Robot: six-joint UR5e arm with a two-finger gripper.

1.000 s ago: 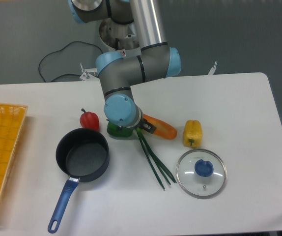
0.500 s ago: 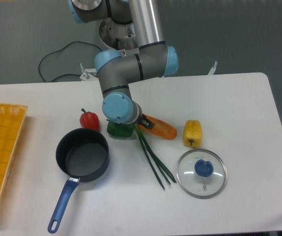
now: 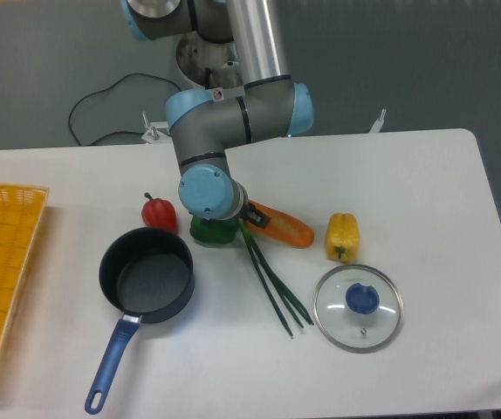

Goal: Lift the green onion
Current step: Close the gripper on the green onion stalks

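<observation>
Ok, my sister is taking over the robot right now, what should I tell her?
Claw: down at the top end of the green onion, mostly hidden behind the arm's wrist, so open or shut cannot be told.
Green onion: lying on the table, stalks running from beside the carrot and green pepper down toward the glass lid.
Done: arm is at the onion.
Left: grip confirmed, then lift; the stalks look flat on the table.

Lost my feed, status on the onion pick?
Gripper at green onion top end, jaws hidden. Onion flat on table. Carrot, green pepper crowd it.
</observation>
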